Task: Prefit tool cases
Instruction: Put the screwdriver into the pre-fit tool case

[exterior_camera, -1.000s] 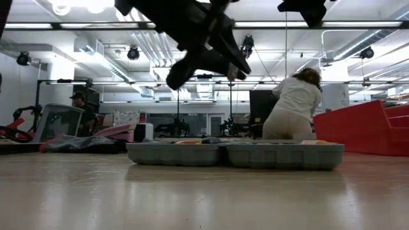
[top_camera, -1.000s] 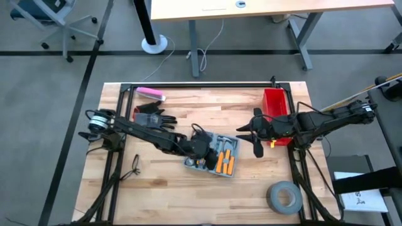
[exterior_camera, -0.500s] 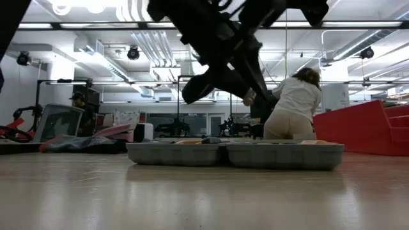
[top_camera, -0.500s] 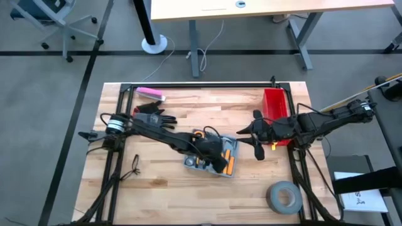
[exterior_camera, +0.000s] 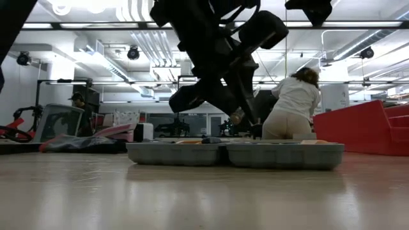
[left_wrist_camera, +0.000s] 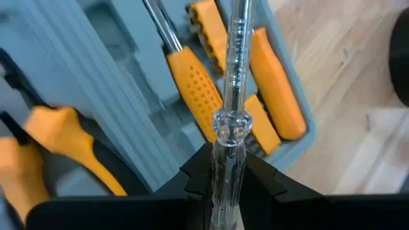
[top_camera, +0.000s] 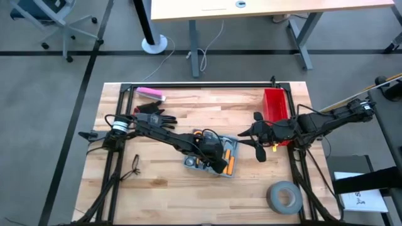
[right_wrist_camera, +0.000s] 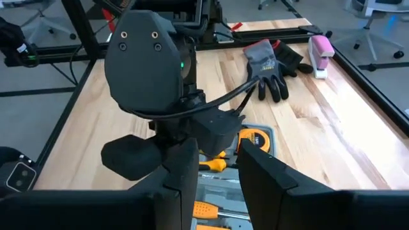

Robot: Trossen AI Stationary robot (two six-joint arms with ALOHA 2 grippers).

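Observation:
The tool case (top_camera: 191, 162) lies open and flat at the table's middle; it is grey-blue, with orange-handled tools (left_wrist_camera: 192, 86) in its slots. My left gripper (top_camera: 220, 163) hangs slanting down over the case's right half, shut on a thin clear plastic tool (left_wrist_camera: 233, 57). In the low view this gripper (exterior_camera: 239, 118) is just above the case (exterior_camera: 233, 154). My right gripper (top_camera: 257, 139) waits open to the right of the case, in front of the red bin, with nothing between its fingers (right_wrist_camera: 182, 172). My left gripper pinches the clear tool's thicker end (left_wrist_camera: 225, 160) between its two fingers. The tool runs on along the fingers, slanting down over the orange handles in the case. Whether its far end touches the case, I cannot tell.
A red bin (top_camera: 275, 107) stands at the table's right edge and a grey tape roll (top_camera: 284, 196) lies at the near right corner. Dark gloves (top_camera: 154, 116) and a pink object (top_camera: 151, 94) lie at the far left. A person (exterior_camera: 291, 105) stands beyond the table.
My left gripper has gone down over the case, tipping more steeply downward, with the clear tool still in its hold. The case has stayed where it was.

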